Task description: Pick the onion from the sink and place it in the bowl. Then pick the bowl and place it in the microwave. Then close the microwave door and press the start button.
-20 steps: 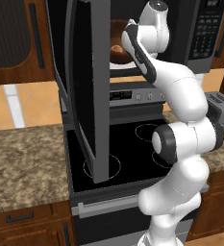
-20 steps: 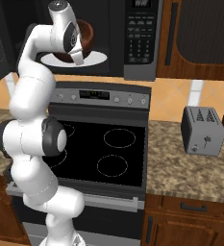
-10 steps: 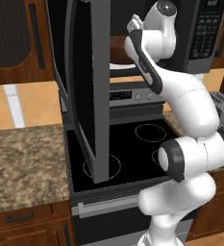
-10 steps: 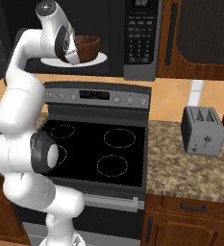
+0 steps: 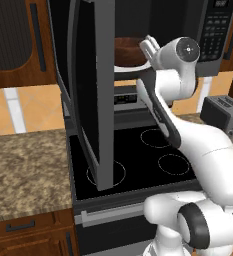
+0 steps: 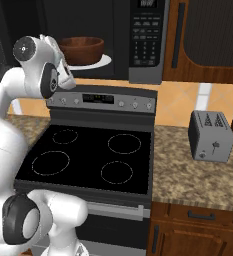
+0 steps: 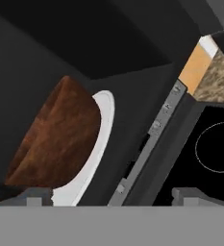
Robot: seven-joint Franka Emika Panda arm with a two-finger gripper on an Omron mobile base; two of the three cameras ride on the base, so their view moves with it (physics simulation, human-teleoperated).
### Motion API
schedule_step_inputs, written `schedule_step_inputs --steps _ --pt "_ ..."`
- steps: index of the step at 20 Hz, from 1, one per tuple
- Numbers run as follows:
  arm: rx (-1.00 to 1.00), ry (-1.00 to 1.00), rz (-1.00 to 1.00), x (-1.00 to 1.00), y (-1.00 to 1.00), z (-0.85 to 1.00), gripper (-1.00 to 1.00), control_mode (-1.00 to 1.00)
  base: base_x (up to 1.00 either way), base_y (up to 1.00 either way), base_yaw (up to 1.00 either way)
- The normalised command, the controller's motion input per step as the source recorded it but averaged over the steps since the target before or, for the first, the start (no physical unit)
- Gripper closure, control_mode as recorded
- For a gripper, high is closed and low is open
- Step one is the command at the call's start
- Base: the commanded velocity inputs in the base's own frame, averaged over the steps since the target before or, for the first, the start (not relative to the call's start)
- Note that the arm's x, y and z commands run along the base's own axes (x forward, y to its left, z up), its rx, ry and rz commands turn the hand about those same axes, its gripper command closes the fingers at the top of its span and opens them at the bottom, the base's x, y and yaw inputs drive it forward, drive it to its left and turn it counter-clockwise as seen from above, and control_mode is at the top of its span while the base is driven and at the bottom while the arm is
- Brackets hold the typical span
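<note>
Bowl [image 6: 81, 50] sits in the microwave [image 6: 138, 35]; fingers [image 7: 195, 196] spread wide, empty. Swing around the door [image 5: 95, 95] and push evenly.

- The microwave door [image 5: 90, 90] is standing wide open, swinging out over the left of the stovetop [image 6: 88, 157] and walling off that side.
- The microwave [image 6: 133, 35] mouth is lying open to the front; the bowl [image 6: 81, 49] is sitting on the white plate [image 6: 100, 62], taking up most of the cavity floor.
- The gripper [image 7: 113, 194], fingers apart, is hanging just outside the opening, with nothing between it and the bowl.
- The toaster [image 6: 211, 135] is standing well off to the right.
</note>
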Motion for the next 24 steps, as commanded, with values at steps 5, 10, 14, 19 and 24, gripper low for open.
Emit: schedule_step_inputs --steps 5,10,14,19,24 --pt "-0.31 -0.04 -0.04 -0.53 -0.02 -0.13 -1.00 -1.00 0.00 0.00 0.00" --pt "-0.32 0.01 0.00 0.00 -0.03 -0.57 -1.00 -1.00 0.00 0.00 0.00" --pt "-0.36 -0.02 -0.01 -0.19 0.01 -0.51 -1.00 -1.00 0.00 0.00 0.00" --pt "-0.39 -0.11 -0.10 -0.36 0.19 -0.36 -1.00 -1.00 0.00 0.00 0.00" --pt "-0.40 -0.11 -0.15 -0.34 0.34 -0.35 -1.00 -1.00 0.00 0.00 0.00"
